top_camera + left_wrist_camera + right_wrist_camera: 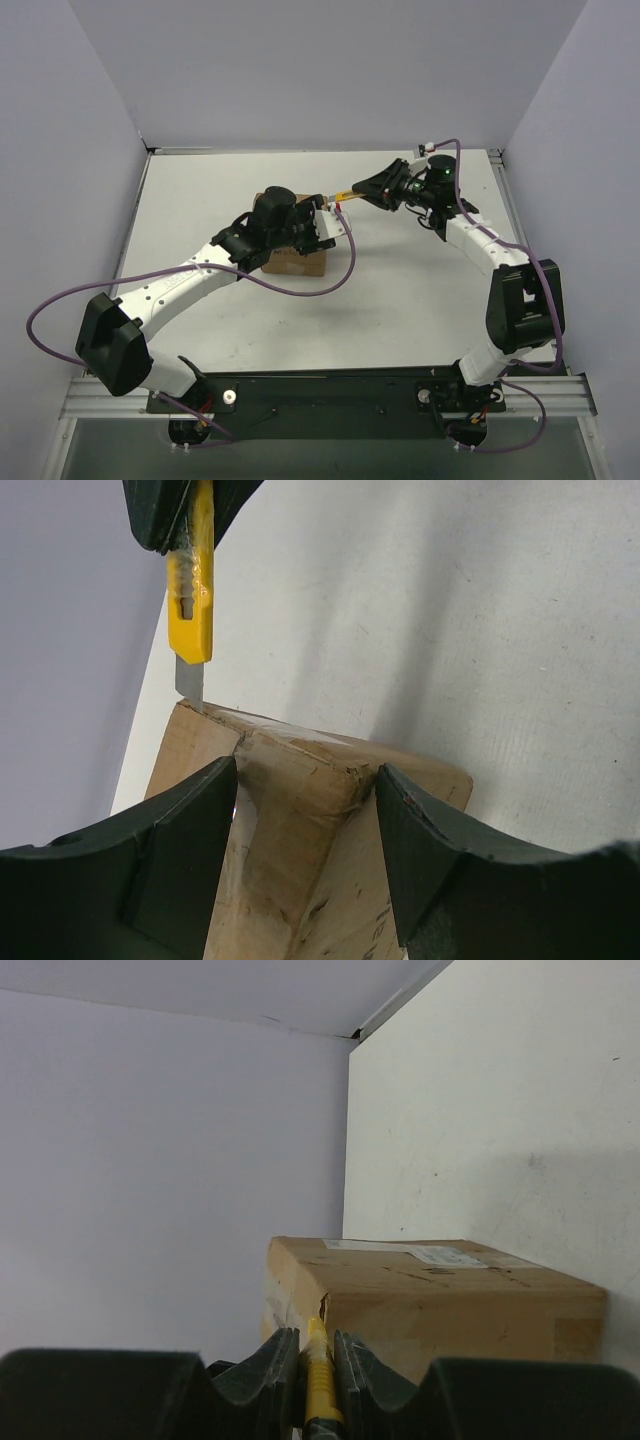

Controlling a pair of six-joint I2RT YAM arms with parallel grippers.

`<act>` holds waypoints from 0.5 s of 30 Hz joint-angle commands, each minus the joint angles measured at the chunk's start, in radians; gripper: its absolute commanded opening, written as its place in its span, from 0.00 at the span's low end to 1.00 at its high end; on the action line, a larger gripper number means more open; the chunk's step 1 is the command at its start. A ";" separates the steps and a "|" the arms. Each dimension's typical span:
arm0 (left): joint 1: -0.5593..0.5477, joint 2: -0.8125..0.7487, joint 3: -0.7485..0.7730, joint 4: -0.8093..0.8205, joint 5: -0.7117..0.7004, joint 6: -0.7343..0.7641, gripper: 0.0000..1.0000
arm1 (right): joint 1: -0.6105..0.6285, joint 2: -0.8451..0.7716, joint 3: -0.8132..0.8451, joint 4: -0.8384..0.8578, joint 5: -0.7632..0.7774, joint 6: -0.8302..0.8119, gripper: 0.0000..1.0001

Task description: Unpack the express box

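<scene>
The left claw stands wide and straddles a corner of the express box. Its dark fingers sit on either side of one corner edge of the carton, just under the top edge, with that corner between them. The right claw is pressed together on a yellow utility knife, pinching the handle with the blade pointing away from the wrist.

The grey blade touches the box at the rim of its top face, at the corner right beside the left claw's fingertips. The right claw itself stays clear of the cardboard, just beyond that corner.

The box is plain brown corrugated cardboard, scuffed and dented along its edges. It has clear tape over the top seam and a white label on one face.

From above, the express box sits on the white desk, a little left of its middle and about halfway between the near and far edges. It lies mostly hidden under the left claw. The right claw reaches in from the far right corner.
</scene>
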 commanded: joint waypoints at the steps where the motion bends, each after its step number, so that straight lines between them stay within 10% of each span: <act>1: 0.008 0.004 0.010 0.043 0.007 -0.016 0.67 | 0.011 0.004 0.047 0.028 -0.014 -0.021 0.00; 15: 0.009 0.000 0.008 0.038 0.007 -0.015 0.68 | 0.005 0.007 0.051 0.023 -0.015 -0.029 0.00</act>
